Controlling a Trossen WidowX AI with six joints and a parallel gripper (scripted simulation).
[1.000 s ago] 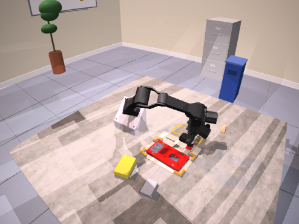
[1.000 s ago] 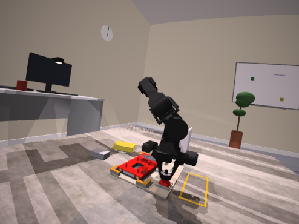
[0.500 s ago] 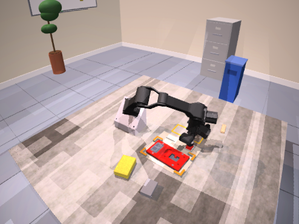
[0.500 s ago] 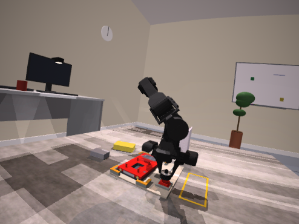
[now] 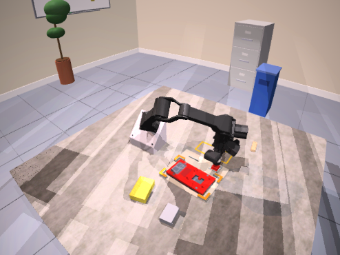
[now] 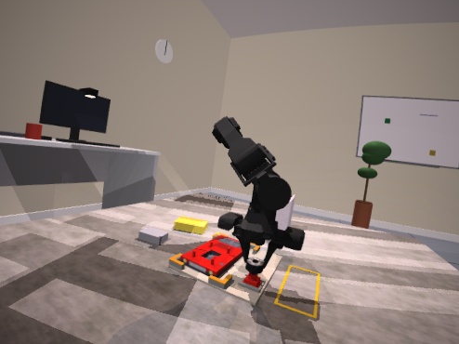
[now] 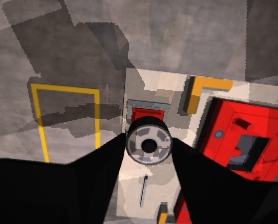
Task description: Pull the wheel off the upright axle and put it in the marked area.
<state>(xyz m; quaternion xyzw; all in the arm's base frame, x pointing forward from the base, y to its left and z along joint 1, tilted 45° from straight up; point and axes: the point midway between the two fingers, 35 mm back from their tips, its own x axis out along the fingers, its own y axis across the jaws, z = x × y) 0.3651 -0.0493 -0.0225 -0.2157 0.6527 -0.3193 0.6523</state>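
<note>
Wrist view, left to right: yellow marked area point(image 7: 40, 120) on the table, well left of the red axle base point(image 7: 148, 113); gripper point(image 7: 148, 146) pinching the wheel point(image 7: 148, 144) by its rim, a dark finger on each side. Wheel appears just above the base, whether free of the axle can't tell. Axle axis is vertical, so likely lift straight up first, then carry left to the outline. Red board point(image 7: 240, 140) on the right.
</note>
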